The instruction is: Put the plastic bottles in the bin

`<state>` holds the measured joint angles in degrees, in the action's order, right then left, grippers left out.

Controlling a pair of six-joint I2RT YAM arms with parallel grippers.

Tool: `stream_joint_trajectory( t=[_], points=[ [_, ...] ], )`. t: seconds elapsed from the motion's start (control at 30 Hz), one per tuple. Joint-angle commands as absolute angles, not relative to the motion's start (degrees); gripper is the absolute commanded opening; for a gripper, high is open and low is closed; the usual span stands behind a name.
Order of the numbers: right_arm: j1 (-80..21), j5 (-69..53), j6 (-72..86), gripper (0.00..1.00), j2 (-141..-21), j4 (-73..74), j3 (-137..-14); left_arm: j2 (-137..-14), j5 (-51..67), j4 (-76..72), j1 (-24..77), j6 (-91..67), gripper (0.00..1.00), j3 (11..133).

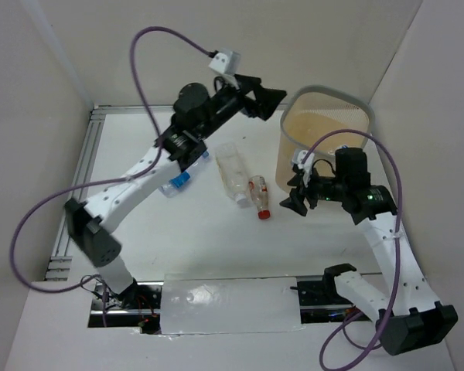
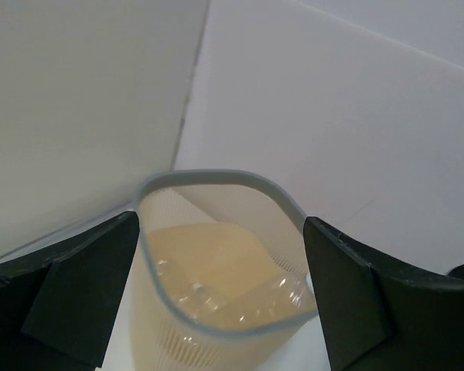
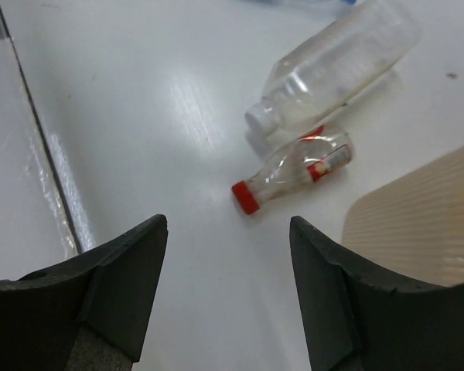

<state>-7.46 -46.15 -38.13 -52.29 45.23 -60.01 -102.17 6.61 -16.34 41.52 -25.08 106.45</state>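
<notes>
Left tool (image 2: pixel 222 232), fingers apart and empty, is held high to the left of the tall beige perforated plastic bin (image 2: pixel 216 175). Right tool (image 3: pixel 228 232), also apart, faces the small clear red-capped plastic bottle (image 3: pixel 294 171) lying just ahead on the white desk (image 3: pixel 139 116). Likely next: descend and clamp it.

My jaws are matt black, and my cables (image 1: pixel 143 69) are purple. The desk (image 1: pixel 216 247) is glossy white. At its far right corner the bin (image 1: pixel 295 158) is beige and finely perforated, with a grey rim. Mid-desk, the white-capped bottle (image 1: pixel 232 170) is clear. The red-capped bottle (image 1: pixel 258 195) is clear with a red label. Leftward, a third bottle (image 1: pixel 176 183) shows blue.
</notes>
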Motion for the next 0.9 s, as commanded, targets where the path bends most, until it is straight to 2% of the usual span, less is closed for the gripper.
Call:
stream_joint_trajectory(
  t=[0.0, 0.2, 0.33, 0.6, 0.87],
  points=[
    [-12.73, -39.13, -37.09, 0.71, -53.95, 42.02, -57.05, -87.66, -2.25, -11.2, 41.31, -16.37, 1.0, 95.26],
    [-21.95, -24.74, -27.44, 0.71, -60.19, 33.87, -53.79, -66.64, -13.7, 0.25, 40.43, -15.64, 1.0, 67.03],
    [-26.44, -18.29, -21.72, 0.72, -65.11, 28.92, -51.78, -57.15, -20.99, 3.69, 39.81, -18.72, 1.0, 56.55],
    [-32.07, -6.5, -9.59, 0.72, -81.64, 24.35, -54.4, -50.64, -27.15, 12.3, 39.81, -20.65, 1.0, 50.45],
    [-33.75, -0.62, -4.66, 0.75, -92.45, 19.25, -55.11, -48.42, -30.94, 9.58, 39.81, -14.41, 1.0, 45.97]
  ],
)
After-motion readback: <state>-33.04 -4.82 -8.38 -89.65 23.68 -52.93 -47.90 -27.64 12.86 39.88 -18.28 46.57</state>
